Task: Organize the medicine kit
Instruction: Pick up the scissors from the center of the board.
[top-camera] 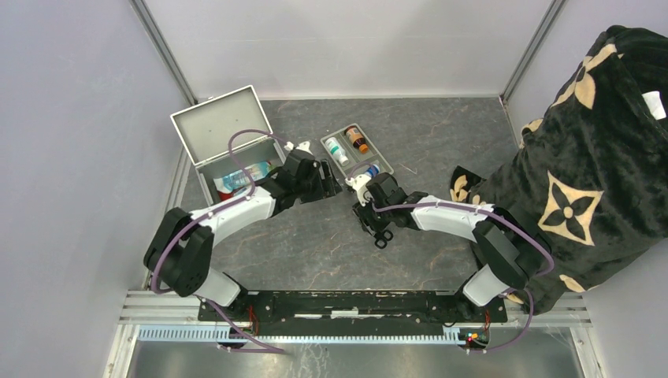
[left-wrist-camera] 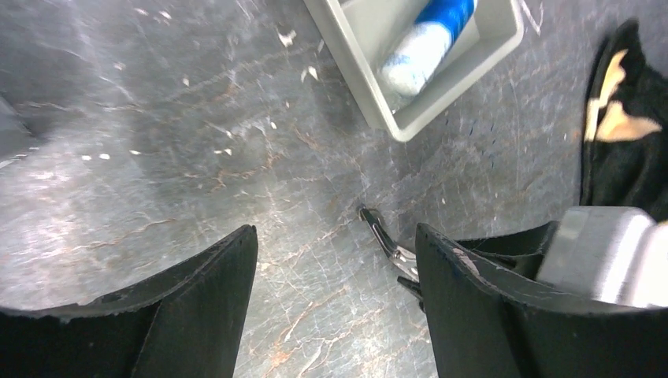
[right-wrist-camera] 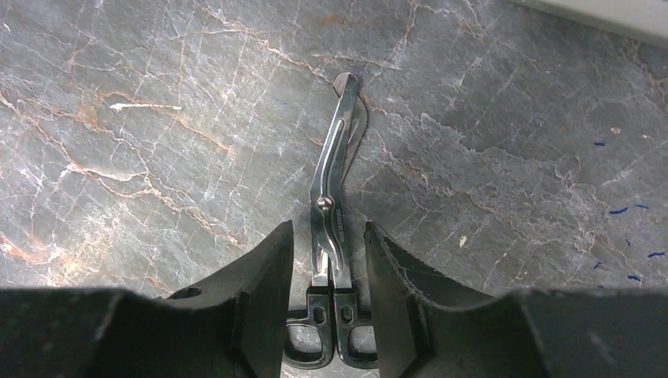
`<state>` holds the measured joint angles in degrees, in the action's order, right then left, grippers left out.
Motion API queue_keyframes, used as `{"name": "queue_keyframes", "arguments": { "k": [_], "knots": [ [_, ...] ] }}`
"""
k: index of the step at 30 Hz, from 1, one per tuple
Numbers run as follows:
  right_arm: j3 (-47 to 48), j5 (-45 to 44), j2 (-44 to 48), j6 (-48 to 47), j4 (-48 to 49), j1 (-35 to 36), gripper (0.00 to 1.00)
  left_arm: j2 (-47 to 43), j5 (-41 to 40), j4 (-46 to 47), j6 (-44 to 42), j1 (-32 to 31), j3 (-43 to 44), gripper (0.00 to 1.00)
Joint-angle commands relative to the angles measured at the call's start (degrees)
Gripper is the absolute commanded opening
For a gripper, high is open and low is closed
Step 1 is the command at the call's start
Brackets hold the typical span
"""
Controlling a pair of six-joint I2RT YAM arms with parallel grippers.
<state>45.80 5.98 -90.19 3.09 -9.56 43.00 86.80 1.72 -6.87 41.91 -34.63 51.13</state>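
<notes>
The medicine kit [top-camera: 214,123] is a silver-grey case at the back left, lid open, with packets inside. Metal scissors [right-wrist-camera: 332,206] with black handles lie flat on the dark marble table. My right gripper [right-wrist-camera: 328,224] straddles them near the pivot, open, with a gap on each side. In the top view the scissors [top-camera: 380,233] lie under the right gripper [top-camera: 366,216]. My left gripper [top-camera: 332,183] hovers just left of it, beside the kit. In its wrist view the left gripper [left-wrist-camera: 335,230] is open over bare table, with the scissors' tip [left-wrist-camera: 384,239] by its right finger.
A shallow grey divided tray [top-camera: 327,144] behind the grippers holds small bottles; a blue-and-white bottle [left-wrist-camera: 422,41] lies in its near compartment [left-wrist-camera: 441,104]. A black cloth with tan flower shapes [top-camera: 587,165] fills the right side. Grey walls enclose the table.
</notes>
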Motion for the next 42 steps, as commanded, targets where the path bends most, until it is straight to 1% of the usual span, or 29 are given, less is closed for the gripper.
{"name": "queue_keyframes", "arguments": {
  "k": [1,5,9,15,18,25,32,33,42],
  "knots": [
    [3.2,1.2,-1.4,-2.1,0.0,0.0,0.46,-6.6,-8.8,-2.1,2.0,-0.3,-0.2,0.79],
    [5.1,1.0,-3.4,-2.5,-0.9,0.0,0.47,-8.9,-11.1,-3.4,1.8,-0.3,-0.1,0.79],
    [6.3,0.9,-5.3,-2.6,-2.0,0.0,0.46,-9.4,-11.7,-4.1,1.7,-0.3,0.0,0.79],
    [7.1,-3.0,-6.5,-2.7,-4.8,0.3,0.43,-9.3,-11.9,-4.2,1.6,-0.3,0.0,0.79],
    [7.5,-3.9,-7.4,-4.4,-6.5,0.6,0.38,-9.1,-11.7,-4.2,1.6,-0.3,0.1,0.79],
    [6.0,-4.4,-7.3,-3.2,-5.5,0.9,0.20,-9.6,-12.5,-4.6,1.6,-0.3,-0.1,0.79],
    [5.7,-3.8,-4.3,1.9,-1.8,0.9,0.02,-8.9,-11.5,-4.4,1.7,-0.2,0.1,0.79],
    [5.7,-3.8,-4.0,2.3,-1.4,0.9,0.00,-8.8,-11.4,-4.4,1.7,-0.3,0.1,0.79],
    [5.9,-4.6,-1.7,4.3,-0.9,0.9,0.00,-8.8,-10.9,-4.2,1.6,-0.2,-0.2,0.79]
  ]
}}
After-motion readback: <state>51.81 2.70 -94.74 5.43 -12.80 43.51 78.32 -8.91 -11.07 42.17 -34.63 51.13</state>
